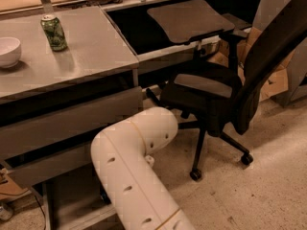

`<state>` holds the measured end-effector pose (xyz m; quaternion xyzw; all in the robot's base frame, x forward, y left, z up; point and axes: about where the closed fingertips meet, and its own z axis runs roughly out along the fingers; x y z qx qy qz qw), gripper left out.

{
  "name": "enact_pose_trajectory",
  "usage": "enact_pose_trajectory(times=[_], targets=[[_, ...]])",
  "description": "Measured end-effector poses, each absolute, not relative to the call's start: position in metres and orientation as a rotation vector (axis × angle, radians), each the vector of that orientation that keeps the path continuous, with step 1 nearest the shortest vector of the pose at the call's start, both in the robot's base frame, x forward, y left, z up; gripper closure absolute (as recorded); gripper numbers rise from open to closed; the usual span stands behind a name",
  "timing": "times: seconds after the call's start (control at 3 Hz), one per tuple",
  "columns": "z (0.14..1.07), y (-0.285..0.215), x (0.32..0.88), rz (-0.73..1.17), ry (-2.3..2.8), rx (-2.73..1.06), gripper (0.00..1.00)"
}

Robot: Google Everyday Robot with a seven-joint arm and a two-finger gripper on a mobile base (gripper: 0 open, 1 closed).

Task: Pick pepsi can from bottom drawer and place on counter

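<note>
The grey counter (91, 56) is the flat top of the drawer cabinet on the left. The pepsi can is out of view. Two taller-fronted grey drawers (72, 121) sit under the counter and stand slightly pulled out. Below them a low grey panel (81, 217) shows by the floor; it may be the bottom drawer, and its inside is hidden. My white arm (134, 162) rises from the bottom edge and bends in front of the cabinet's right corner. The gripper is barely in view; it is mostly hidden beyond the arm's bend.
A green can (53, 32) and a white bowl (8, 51) stand on the counter at the back left. A black office chair (230, 95) stands close to the right of the arm. A cardboard box (278, 83) lies behind it on the speckled floor.
</note>
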<state>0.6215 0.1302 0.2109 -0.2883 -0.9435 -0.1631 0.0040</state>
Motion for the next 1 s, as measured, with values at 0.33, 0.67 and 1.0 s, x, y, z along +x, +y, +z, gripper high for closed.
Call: enact_pose_trajectory(times=[0.33, 0.67, 1.0], targets=[[0.231, 0.108, 0.589, -0.51, -3.003, -0.961, 0.0], [0.25, 0.052, 0.532, -0.475, -3.069, -1.083, 0.0], [0.25, 0.052, 0.532, -0.475, -3.069, -1.083, 0.0]])
